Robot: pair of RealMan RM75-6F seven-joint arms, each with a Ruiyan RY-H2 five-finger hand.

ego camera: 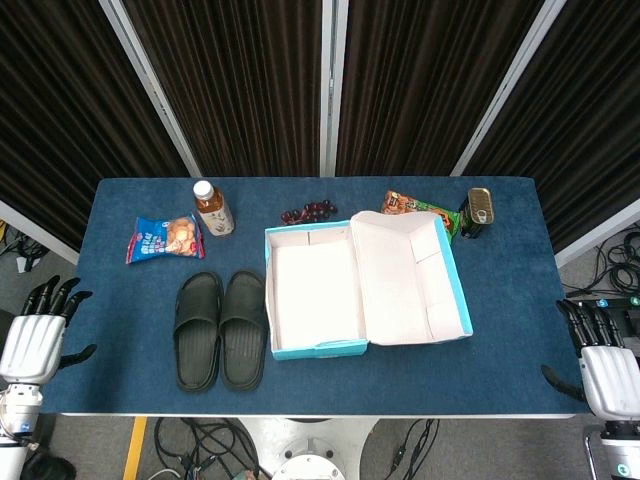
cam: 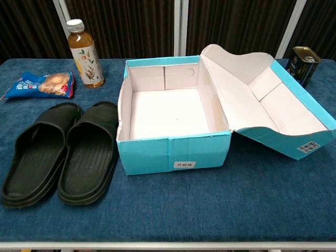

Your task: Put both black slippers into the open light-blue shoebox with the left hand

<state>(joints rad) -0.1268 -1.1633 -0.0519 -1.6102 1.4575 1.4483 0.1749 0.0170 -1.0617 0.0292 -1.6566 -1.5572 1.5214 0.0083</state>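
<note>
Two black slippers lie side by side on the blue table, the left slipper (ego camera: pixel 197 330) (cam: pixel 40 153) and the right slipper (ego camera: pixel 243 328) (cam: pixel 89 151), just left of the shoebox. The light-blue shoebox (ego camera: pixel 315 349) (cam: pixel 173 152) stands open and empty, its lid (ego camera: pixel 405 275) (cam: pixel 273 105) folded out to the right. My left hand (ego camera: pixel 35 335) hangs off the table's left front corner, fingers apart, holding nothing. My right hand (ego camera: pixel 600 360) sits off the right front corner, likewise empty with fingers spread. Neither hand appears in the chest view.
A tea bottle (ego camera: pixel 212 208) (cam: pixel 85 53) and a blue snack bag (ego camera: pixel 163 238) (cam: pixel 41 84) lie behind the slippers. Dark grapes (ego camera: pixel 310 211), an orange snack packet (ego camera: pixel 405 203) and a tin can (ego camera: pixel 479 211) (cam: pixel 303 62) sit behind the box. Cables lie on the floor below the table's front edge (ego camera: pixel 300 410).
</note>
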